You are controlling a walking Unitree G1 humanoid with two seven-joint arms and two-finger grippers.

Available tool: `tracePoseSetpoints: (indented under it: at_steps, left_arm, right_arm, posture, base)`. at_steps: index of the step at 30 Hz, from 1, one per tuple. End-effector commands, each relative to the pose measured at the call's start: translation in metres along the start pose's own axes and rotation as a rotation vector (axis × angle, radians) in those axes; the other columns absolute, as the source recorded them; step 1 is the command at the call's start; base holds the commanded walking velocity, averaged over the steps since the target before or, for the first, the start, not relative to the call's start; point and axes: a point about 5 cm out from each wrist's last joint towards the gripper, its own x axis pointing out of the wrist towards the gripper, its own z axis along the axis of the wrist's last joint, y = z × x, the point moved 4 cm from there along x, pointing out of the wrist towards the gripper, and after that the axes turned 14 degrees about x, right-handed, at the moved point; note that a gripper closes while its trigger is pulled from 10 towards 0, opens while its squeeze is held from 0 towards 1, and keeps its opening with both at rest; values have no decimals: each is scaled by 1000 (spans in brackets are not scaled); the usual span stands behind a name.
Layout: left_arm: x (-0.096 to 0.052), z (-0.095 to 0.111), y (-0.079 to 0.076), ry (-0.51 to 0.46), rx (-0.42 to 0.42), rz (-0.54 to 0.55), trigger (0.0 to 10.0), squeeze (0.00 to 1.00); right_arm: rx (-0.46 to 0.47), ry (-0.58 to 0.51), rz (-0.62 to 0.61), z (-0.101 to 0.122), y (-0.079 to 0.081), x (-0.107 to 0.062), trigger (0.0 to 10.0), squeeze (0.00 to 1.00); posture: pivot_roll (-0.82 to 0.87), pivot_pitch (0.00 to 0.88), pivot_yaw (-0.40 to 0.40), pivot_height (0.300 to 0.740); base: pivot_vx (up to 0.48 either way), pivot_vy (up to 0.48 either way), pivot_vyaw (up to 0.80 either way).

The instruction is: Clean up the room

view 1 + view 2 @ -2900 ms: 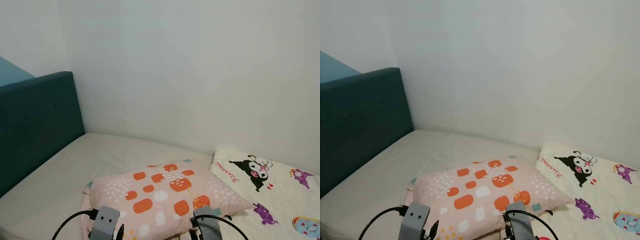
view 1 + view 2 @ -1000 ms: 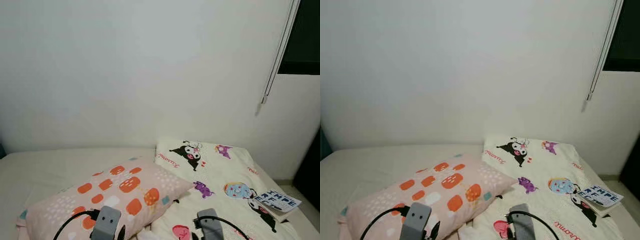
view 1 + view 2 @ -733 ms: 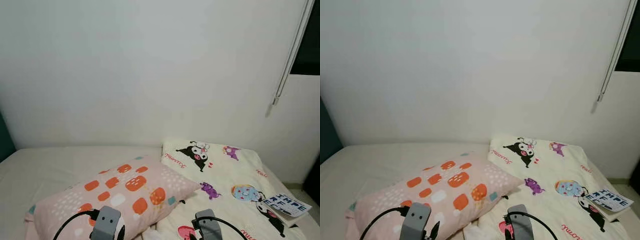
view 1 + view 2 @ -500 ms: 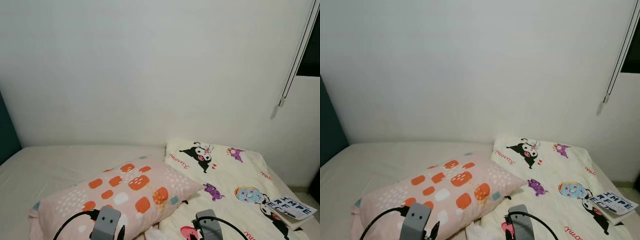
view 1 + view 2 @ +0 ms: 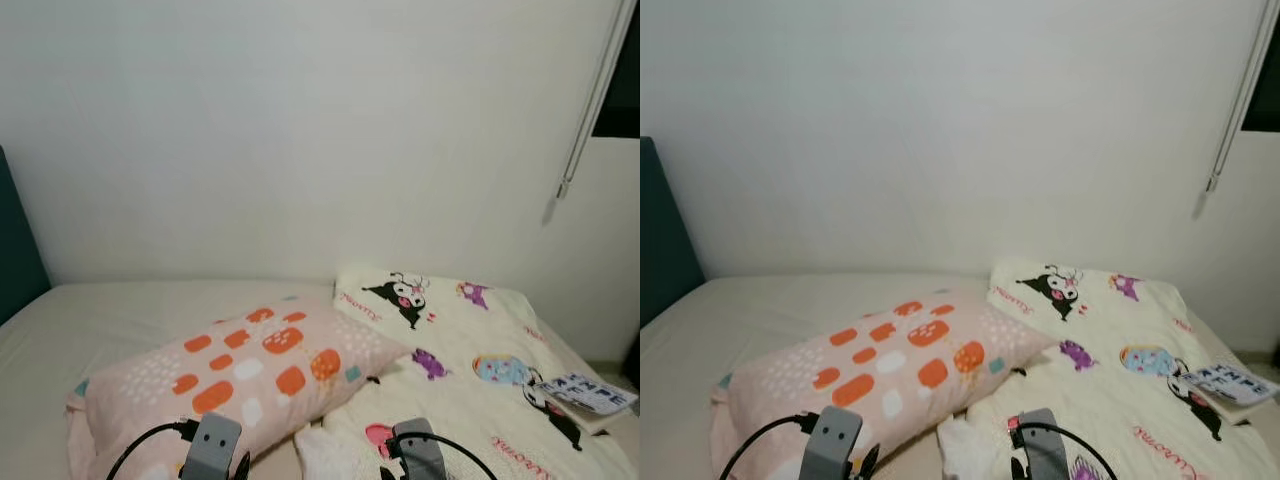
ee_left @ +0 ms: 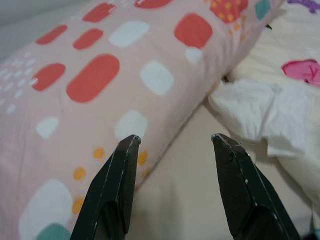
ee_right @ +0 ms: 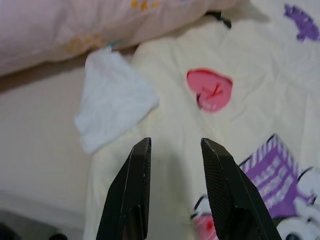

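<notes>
Two grippers hang low over the near edge of the bed (image 5: pixel 150 320), both spread open and holding nothing. Largest on the mattress is the cream cartoon-print blanket (image 5: pixel 470 330), which covers the robot's right half and runs away toward the wall. Red script along its edges looks like a character name, but it is too small and too tilted to read with confidence.

Next is the pink pillow (image 5: pixel 240 365) with orange and white blotches. Its long axis slants from the near left corner up toward the middle of the bed, and its far right corner touches the blanket's edge. The left gripper (image 6: pixel 172 145) hovers just above the pillow's near long edge, so that arm is the nearer one for lifting or straightening it.

A booklet (image 5: pixel 590 393) lies on the blanket at the far right, well apart from both arms. Its cover carries bold block letters that seem to read "IMPE", with a second line too blurred to read.

Smallest is a crumpled white tissue (image 7: pixel 114 99), lying in the gap just beside the pillow's near corner and touching the blanket. The right gripper (image 7: pixel 175 150) points almost straight at it, and I judge that arm better placed to pick it up.
</notes>
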Motion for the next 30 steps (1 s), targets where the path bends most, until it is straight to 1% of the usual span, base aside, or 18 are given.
tracePoseSetpoints:
  at_steps: [1, 27, 30]
  left_arm:
    - [-2, -5, -1, 18, 11, -13, 10000, 0]
    - [1, 1, 1, -5, 25, -36, 10000, 0]
    - [1, 0, 0, 1, 29, -36, 10000, 0]
  right_arm:
    - [23, 2, -1, -1, 1, -1, 10000, 0]
    - [71, -7, -23, -2, 0, -3, 10000, 0]
    - [75, -17, -35, 3, -5, -2, 10000, 0]
  posture:
    - [-48, 67, -8, 644]
    - [-41, 73, 5, 644]
    - [-42, 75, 2, 634]
  base:
    - [0, 0, 0]
    - [0, 0, 0]
    - [0, 0, 0]
